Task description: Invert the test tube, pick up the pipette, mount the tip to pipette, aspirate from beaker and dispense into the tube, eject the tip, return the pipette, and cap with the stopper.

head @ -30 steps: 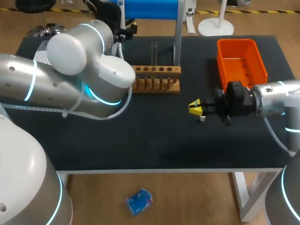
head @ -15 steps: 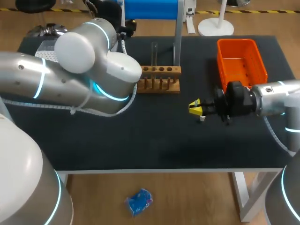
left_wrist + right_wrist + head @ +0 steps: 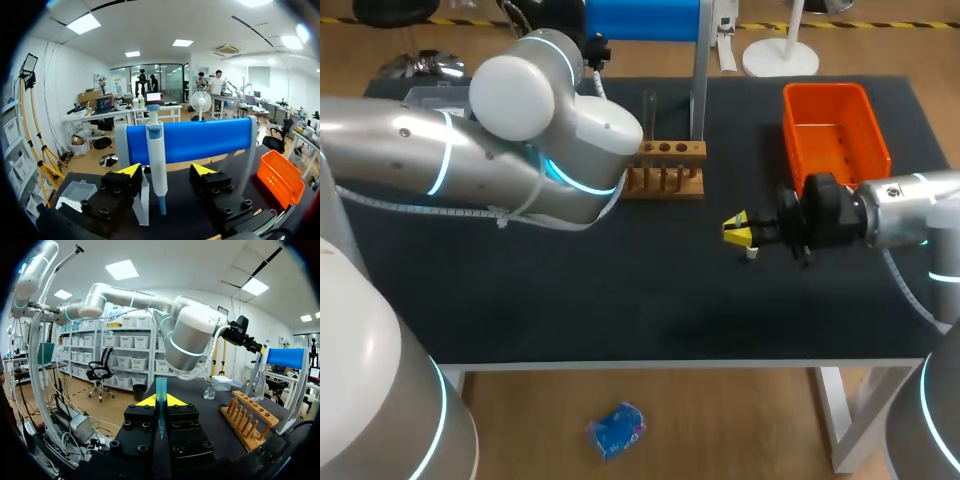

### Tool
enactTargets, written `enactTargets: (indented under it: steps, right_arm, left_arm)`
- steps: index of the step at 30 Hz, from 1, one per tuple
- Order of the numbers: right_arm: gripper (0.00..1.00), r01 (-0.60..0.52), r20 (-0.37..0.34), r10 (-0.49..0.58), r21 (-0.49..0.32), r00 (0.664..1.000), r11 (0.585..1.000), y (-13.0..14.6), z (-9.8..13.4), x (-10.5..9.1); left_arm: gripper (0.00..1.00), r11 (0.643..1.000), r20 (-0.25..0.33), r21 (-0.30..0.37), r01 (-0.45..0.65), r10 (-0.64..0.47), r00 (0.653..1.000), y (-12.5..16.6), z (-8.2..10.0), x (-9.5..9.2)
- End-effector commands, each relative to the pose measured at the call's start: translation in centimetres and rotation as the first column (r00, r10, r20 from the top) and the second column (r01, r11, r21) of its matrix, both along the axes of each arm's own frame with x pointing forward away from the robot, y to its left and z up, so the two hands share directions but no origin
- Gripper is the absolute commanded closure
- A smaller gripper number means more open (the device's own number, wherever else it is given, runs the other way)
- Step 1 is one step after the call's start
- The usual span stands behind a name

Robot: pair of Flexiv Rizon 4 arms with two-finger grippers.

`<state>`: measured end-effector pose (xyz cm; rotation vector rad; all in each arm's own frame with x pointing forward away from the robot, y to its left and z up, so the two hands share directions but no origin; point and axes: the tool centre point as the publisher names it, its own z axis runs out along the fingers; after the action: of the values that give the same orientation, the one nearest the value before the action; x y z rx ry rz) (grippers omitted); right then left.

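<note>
- Our left gripper [image 3: 166, 170]: fingers apart; pipette [image 3: 156, 165] hangs just ahead, in line with the gap.
- Our right gripper [image 3: 738, 229], centre-right of head frame: clamped on a teal tip [image 3: 160, 390].

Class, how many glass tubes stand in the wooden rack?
1. The tube stands upright toward the left end of the rack, beside the left arm. That arm covers the rack's left end, so another may be hidden.

The dark table [image 3: 620, 300] bears a wooden rack [image 3: 670, 168] with a stand [image 3: 699, 90] just behind it. An orange bin [image 3: 835, 135] sits to their right. A beaker [image 3: 210, 389] stands apart from the rack.
</note>
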<state>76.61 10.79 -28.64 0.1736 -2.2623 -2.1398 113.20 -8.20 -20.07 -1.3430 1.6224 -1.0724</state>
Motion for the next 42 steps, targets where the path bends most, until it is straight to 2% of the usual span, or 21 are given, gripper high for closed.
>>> enactTargets:
  steps: [1,5,15,25,32,42]
  right_arm:
    - [1.00,0.001,0.001,-0.001,-0.002,1.000,1.000,0.0,0.1,-0.1]
    - [1.00,0.001,0.001,-0.001,-0.002,1.000,1.000,0.0,0.1,-0.1]
    - [1.00,0.001,0.001,-0.001,-0.002,1.000,1.000,0.0,0.1,-0.1]
    - [1.00,0.001,0.001,-0.001,-0.002,1.000,1.000,0.0,0.1,-0.1]
    - [1.00,0.001,0.001,-0.001,-0.002,1.000,1.000,0.0,0.1,-0.1]
    - [1.00,0.001,0.001,-0.001,-0.002,1.000,1.000,0.0,0.1,-0.1]
  left_arm:
    - [0.59,1.000,0.011,0.010,-0.022,0.022,1.000,-0.4,-0.5,0.9]
    - [0.60,0.999,0.010,0.013,-0.030,0.030,1.000,-0.3,-0.7,1.4]
    - [0.52,0.999,0.005,0.020,-0.048,0.048,0.999,0.0,-1.3,2.0]
    - [0.51,0.999,0.007,0.023,-0.048,0.048,0.999,0.1,-1.5,3.2]
    - [0.56,0.998,0.006,0.035,-0.042,0.042,0.999,0.3,-1.5,4.2]
    - [0.55,0.998,-0.002,0.036,-0.061,0.061,0.998,0.5,-2.4,5.6]
